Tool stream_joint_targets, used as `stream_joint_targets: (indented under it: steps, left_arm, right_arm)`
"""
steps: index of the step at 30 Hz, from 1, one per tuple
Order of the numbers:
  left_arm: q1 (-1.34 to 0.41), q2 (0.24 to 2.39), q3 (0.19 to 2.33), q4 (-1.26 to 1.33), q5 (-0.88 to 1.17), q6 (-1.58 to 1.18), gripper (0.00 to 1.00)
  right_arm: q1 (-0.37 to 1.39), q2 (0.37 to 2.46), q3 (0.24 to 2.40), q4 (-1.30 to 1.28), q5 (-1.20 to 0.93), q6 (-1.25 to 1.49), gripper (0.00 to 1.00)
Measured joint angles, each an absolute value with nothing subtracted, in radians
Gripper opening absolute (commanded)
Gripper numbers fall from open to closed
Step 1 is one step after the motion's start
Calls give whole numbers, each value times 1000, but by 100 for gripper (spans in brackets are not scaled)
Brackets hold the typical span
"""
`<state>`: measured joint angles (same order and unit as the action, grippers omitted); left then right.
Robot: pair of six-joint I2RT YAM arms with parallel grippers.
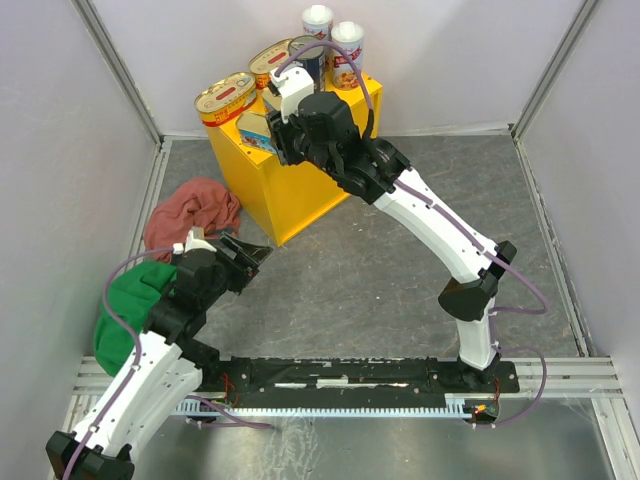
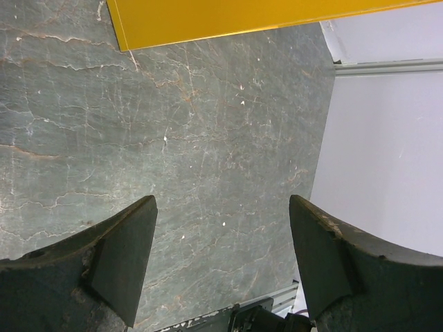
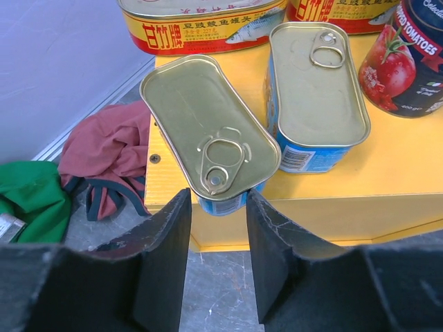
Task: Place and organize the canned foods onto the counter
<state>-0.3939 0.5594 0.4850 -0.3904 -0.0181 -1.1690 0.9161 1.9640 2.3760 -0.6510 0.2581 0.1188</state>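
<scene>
A rectangular gold tin (image 3: 208, 128) lies flat at the corner of the yellow surface (image 3: 387, 166). Its ring-pull end juts over the edge right at the fingertips of the right tool (image 3: 218, 207), whose fingers stand close together; I cannot tell whether they pinch it. A second tin (image 3: 317, 83) lies just beyond that tool to its right, with oval tins (image 3: 201, 28) and a tomato can (image 3: 405, 62) farther back, while the left tool (image 2: 221, 207) hangs open and empty over the floor (image 2: 173, 138).

We see the yellow table (image 1: 270, 190) on the grey floor (image 1: 340, 290), carrying tins (image 1: 228, 97); a red cloth (image 1: 195, 210) and a green cloth (image 1: 130, 300) lie beside it.
</scene>
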Motion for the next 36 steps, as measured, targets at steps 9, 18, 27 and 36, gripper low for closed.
stream_joint_targets:
  steps: [9,18,27,36]
  left_arm:
    - [-394,554,485,-398,-26,-1169,83]
    - [-394,636,629,-343,-89,-1093,83]
    - [-394,830,899,-234,-223,-962,75]
    - [-394,935,1066,-203,-353,-849,55]
  right_arm:
    - [921,1972,2386,-651,216,135,44]
    - [932,1998,2412,-659,185,135,44]
    - [934,1998,2412,-661,168,136,44]
    - [934,1971,2346,-647,169,133,39]
